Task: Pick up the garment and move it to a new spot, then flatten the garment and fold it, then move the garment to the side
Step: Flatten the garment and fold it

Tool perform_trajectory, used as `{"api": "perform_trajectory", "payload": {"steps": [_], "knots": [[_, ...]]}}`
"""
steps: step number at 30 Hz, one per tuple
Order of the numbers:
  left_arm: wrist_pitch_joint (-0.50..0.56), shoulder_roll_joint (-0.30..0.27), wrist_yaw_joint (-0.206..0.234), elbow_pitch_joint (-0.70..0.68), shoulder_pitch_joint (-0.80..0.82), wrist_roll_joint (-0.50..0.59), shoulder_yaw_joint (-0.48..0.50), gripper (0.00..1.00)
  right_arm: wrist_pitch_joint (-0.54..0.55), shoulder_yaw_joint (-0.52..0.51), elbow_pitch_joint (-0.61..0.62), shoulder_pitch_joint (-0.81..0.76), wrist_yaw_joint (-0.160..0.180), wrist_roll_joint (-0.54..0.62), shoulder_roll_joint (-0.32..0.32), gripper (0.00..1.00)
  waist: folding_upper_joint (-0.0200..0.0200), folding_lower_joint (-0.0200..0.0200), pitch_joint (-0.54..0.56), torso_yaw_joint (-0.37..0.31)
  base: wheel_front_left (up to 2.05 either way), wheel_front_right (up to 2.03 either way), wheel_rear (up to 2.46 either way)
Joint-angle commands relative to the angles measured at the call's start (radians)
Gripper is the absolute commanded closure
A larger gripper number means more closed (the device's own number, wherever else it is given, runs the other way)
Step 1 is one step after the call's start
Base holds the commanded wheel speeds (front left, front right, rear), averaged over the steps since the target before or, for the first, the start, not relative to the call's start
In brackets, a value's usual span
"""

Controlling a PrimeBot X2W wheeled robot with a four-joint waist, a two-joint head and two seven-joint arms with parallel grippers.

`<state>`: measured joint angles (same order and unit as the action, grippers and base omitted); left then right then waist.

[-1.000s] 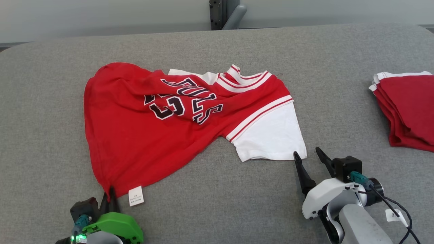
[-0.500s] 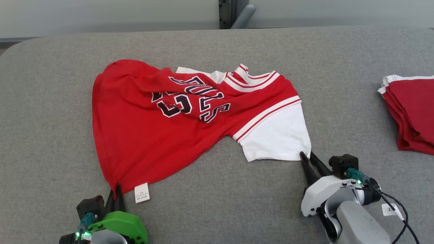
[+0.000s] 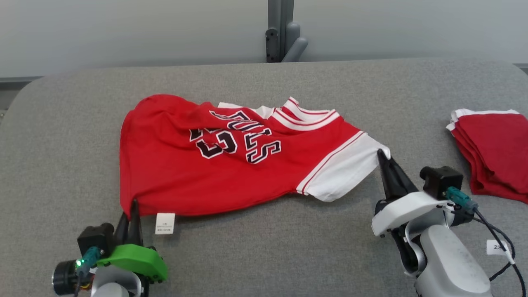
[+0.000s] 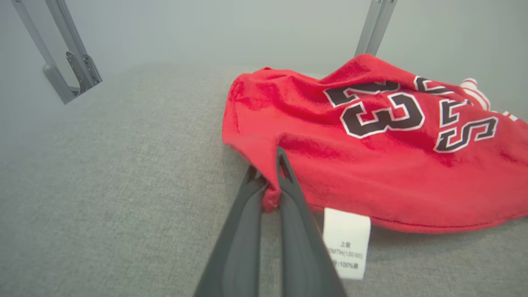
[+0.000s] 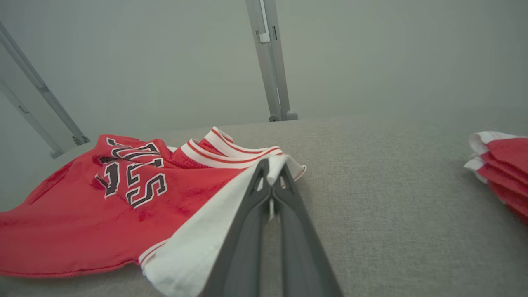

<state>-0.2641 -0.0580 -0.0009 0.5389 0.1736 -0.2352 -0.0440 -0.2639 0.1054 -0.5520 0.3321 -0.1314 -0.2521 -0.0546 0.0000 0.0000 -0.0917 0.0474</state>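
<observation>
Garment (image 3: 231, 173) lay on table (image 3: 264, 255); jaws of left gripper (image 3: 130, 207) clamped its hem corner, jaws of right gripper (image 3: 381, 153) its white sleeve.

This looks like a robot test room. A big table (image 3: 264, 78) covered in grey cloth stands before a bare grey wall (image 3: 123, 33). A metal post (image 3: 280, 24) rises behind the table. Folded red clothes (image 3: 495, 152) sit piled at the table's right end.

Grey table (image 3: 264, 255) — pale wall (image 3: 123, 33)

left hand (image 3: 129, 208) pinched closed, right hand (image 3: 384, 156) likewise
</observation>
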Motion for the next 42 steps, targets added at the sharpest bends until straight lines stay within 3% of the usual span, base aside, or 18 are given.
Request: {"api": "perform_trajectory", "payload": {"steps": [1,5,12,19,27,30,31,36,39,42], "knots": [[0.000,-0.026,-0.010,-0.033,0.007,0.018,0.018,1.00,0.000,-0.002,0.055,-0.012,0.002,-0.017,-0.016,1.00,0.0000,0.0000,0.082,-0.024,0.00,0.00,0.00],[0.000,-0.075,-0.041,-0.120,0.068,0.046,0.042,1.00,0.000,-0.006,0.210,0.033,0.001,-0.057,-0.036,1.00,0.0000,0.0000,0.119,-0.043,0.00,0.00,0.00],[0.055,-0.229,-0.080,-0.293,0.253,0.099,0.043,1.00,0.000,-0.041,0.446,0.168,0.002,-0.134,-0.109,1.00,0.0000,0.0000,0.140,-0.057,0.00,0.00,0.00],[0.197,-0.321,-0.103,-0.422,0.452,0.099,0.028,1.00,0.009,-0.043,0.520,0.324,0.002,-0.170,-0.199,1.00,0.0000,0.0000,0.067,-0.052,0.00,0.00,0.00],[0.316,-0.302,-0.118,-0.284,0.688,0.100,-0.080,1.00,0.095,0.018,0.366,0.616,0.002,-0.134,-0.284,1.00,0.0000,0.0000,-0.206,-0.047,0.00,0.00,0.00],[0.275,-0.288,-0.116,-0.204,0.851,0.141,-0.115,1.00,0.075,0.045,0.260,0.802,0.001,-0.074,-0.318,1.00,0.0000,0.0000,-0.301,-0.051,0.00,0.00,0.00],[0.275,-0.288,-0.116,-0.204,0.851,0.141,-0.115,1.00,0.075,0.045,0.260,0.802,0.001,-0.074,-0.318,1.00,0.0000,0.0000,-0.301,-0.051,0.00,0.00,0.00],[0.135,-0.287,-0.075,-0.061,1.111,0.195,-0.124,1.00,0.020,-0.001,0.102,1.088,0.002,0.014,-0.328,1.00,0.0000,0.0000,-0.362,-0.064,0.00,0.00,0.00],[0.070,-0.290,-0.075,0.020,1.175,0.202,-0.133,1.00,0.004,0.003,0.049,1.152,0.002,0.037,-0.332,1.00,0.0000,0.0000,-0.351,-0.074,0.00,0.00,0.00],[0.034,-0.288,-0.091,0.104,1.155,0.177,-0.132,1.00,-0.003,0.000,0.048,1.116,0.002,0.013,-0.337,1.00,0.0000,0.0000,-0.333,-0.085,0.00,0.00,0.00]]}}
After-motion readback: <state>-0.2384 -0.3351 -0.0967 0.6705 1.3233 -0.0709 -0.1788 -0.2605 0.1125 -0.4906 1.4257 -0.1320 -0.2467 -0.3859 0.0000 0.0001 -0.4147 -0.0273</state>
